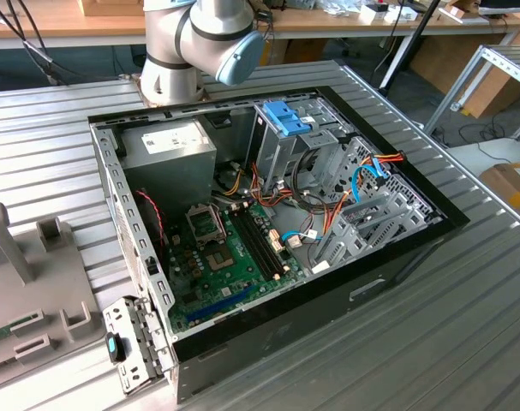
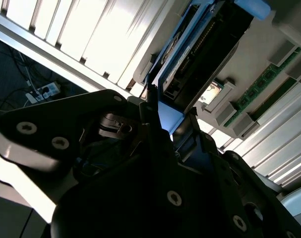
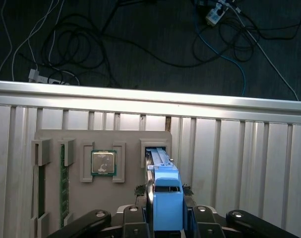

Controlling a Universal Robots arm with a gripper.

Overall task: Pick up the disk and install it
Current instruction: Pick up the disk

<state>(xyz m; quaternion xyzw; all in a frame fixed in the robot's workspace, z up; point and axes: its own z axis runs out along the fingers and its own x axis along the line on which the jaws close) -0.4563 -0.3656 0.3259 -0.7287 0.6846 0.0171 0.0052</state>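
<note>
The disk (image 3: 166,196) stands on edge in a slot of the grey holder tray (image 3: 125,198). Its blue end tab faces the camera and its blue-railed body (image 3: 157,156) runs down into the slot. In the second wrist view the disk (image 2: 210,44) shows as a dark slab with a blue rail. My gripper (image 3: 166,201) straddles the blue tab, a dark finger pressed against each side, so it is shut on the disk. The gripper (image 2: 169,119) holds the blue end in the second wrist view too.
The tray also carries a processor chip (image 3: 103,162) and a green memory stick (image 3: 64,183). It lies at the table's edge (image 3: 150,99), with floor cables beyond. The open computer case (image 1: 268,214), its silver cage with blue clips (image 1: 285,120), sits mid-table, the tray (image 1: 20,291) to the exterior view's left.
</note>
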